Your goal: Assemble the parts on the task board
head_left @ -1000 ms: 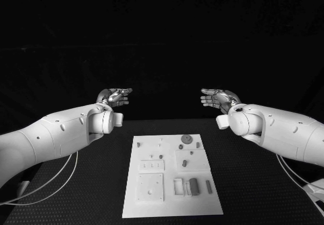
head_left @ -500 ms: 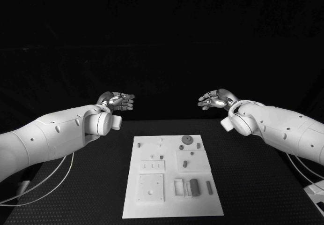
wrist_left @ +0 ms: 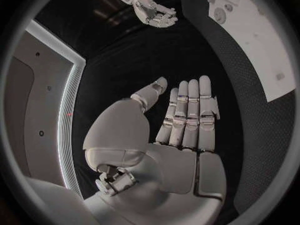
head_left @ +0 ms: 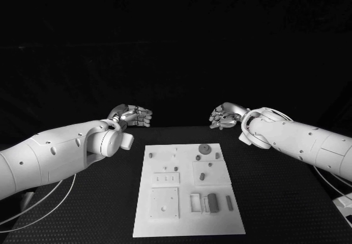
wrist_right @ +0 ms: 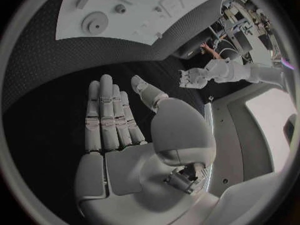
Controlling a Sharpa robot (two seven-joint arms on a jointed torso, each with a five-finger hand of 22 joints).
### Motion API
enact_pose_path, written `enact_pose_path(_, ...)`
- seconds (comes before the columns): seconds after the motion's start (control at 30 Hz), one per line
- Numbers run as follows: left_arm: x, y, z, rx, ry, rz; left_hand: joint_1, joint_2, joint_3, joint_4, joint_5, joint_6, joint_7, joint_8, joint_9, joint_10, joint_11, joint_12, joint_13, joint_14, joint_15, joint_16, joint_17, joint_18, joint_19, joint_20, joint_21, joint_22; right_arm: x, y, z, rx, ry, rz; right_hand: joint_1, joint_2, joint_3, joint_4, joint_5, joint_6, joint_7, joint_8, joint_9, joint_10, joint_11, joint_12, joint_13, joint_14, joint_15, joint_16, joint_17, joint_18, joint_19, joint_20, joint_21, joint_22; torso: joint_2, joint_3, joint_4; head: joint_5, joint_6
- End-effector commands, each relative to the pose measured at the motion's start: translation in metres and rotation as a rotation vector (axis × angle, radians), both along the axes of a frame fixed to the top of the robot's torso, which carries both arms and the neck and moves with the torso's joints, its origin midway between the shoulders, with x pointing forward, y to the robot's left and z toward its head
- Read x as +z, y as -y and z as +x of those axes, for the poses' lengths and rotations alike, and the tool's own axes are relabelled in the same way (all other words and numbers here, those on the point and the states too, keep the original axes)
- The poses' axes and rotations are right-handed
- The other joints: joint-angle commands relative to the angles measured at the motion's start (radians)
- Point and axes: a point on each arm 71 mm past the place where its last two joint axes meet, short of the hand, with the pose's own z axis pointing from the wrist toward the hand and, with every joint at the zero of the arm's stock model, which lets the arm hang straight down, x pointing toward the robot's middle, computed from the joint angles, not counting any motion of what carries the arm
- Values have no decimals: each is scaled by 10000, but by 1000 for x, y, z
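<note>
White board (head_left: pixel 187 223) lies mid-table on the black table (head_left: pixel 286 203), long side running near to far. Grey parts on it: a round disc (head_left: pixel 205 148) at the far right end, small pegs (head_left: pixel 176 168) further left, an oval piece (head_left: pixel 202 176) on a raised square plate right of centre, and a dark block (head_left: pixel 212 202) with a slim bar (head_left: pixel 228 203) just beside it at the near right. Two white plates with holes sit at the near left, one (head_left: pixel 166 179) beyond the other (head_left: pixel 163 203).

Left hand (head_left: pixel 134 115) hovers beyond the board's far left corner, above the table, touching nothing. In the wrist view the left hand (wrist_left: pixel 185 117) is flat, fingers straight and side by side, thumb apart, palm empty.

Right hand (head_left: pixel 224 115) hovers beyond the far right corner, well apart from the left one. Wrist view shows the right hand (wrist_right: pixel 112 117) flat too, fingers straight, thumb out, holding nothing. The disc (wrist_right: pixel 95 22) shows there on the board (wrist_right: pixel 144 22).
</note>
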Motion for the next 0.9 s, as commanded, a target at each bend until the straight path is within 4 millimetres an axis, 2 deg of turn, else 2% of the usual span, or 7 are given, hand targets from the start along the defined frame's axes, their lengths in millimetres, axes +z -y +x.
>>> enact_pose_path(0.03,3,4,-7,-506,203,-68,-36,88,-8,-82,61,90,-7,-24,-15,41,2,-8,13,77,-17,-53,17,14,83,-11,46,15,-1,-11,-4,929,716,-2002,150,-41,-148,16,38,94,-11,-92,-42,130,-49,-110,-51,542,-99,570,399,207,627,-284,364,204,352,57,198,-103,113)
enact_pose_path(0.07,3,5,-9,-546,194,-98,-51,72,-14,-88,61,86,-5,-36,-20,39,3,-19,13,77,-14,-63,25,11,82,-13,45,19,-1,-15,-5,1084,822,-2228,173,-61,-204,21,35,115,-20,-127,-63,148,-57,-158,-76,677,-118,824,576,207,814,-380,506,290,431,70,224,-120,131)
enact_pose_path(0.27,5,7,-21,-884,173,-291,-118,29,-32,-99,62,58,17,-94,-45,17,22,-80,11,65,7,-121,60,-2,62,-10,30,35,-3,-29,-11,1626,1150,-3053,260,-170,-402,11,31,244,-62,-308,-178,276,-78,-403,-160,813,-156,1980,1389,207,1250,-655,1165,349,754,139,373,-163,224)
enact_pose_path(0.37,6,8,-26,-975,147,-348,-143,21,-36,-98,62,55,22,-109,-51,14,27,-97,12,61,12,-140,72,-4,53,-7,22,40,-7,-32,-15,1843,1179,-3432,274,-212,-414,16,36,316,-74,-348,-203,371,-90,-459,-156,718,-159,2218,1538,207,1240,-697,1376,343,902,157,442,-214,275)
enact_pose_path(0.57,8,10,-32,-1114,108,-425,-193,-7,-50,-96,61,43,32,-140,-63,4,38,-132,14,54,20,-177,95,-7,40,-2,11,50,-11,-34,-27,2122,1209,-3987,234,-293,-416,25,35,409,-98,-377,-220,497,-117,-508,-146,710,-185,2401,1617,207,1253,-734,1615,340,1117,178,552,-326,273)
enact_pose_path(0.7,8,11,-34,-1150,78,-442,-221,-25,-57,-94,61,38,37,-156,-68,0,43,-151,15,50,24,-198,109,-8,32,1,4,56,-13,-35,-36,2341,1092,-4278,188,-332,-412,29,34,465,-114,-381,-223,561,-133,-524,-140,725,-202,2467,1636,207,1267,-754,1725,339,1207,191,567,-369,251)
enact_pose_path(0.9,8,10,-33,-1142,56,-431,-244,-33,-59,-91,62,31,43,-175,-74,-5,48,-173,17,48,26,-221,126,-8,25,3,-2,63,-19,-36,-47,2640,979,-4712,114,-381,-398,37,35,520,-131,-390,-227,621,-147,-551,-138,736,-214,2527,1646,207,1265,-772,1838,335,1316,194,524,-436,265)
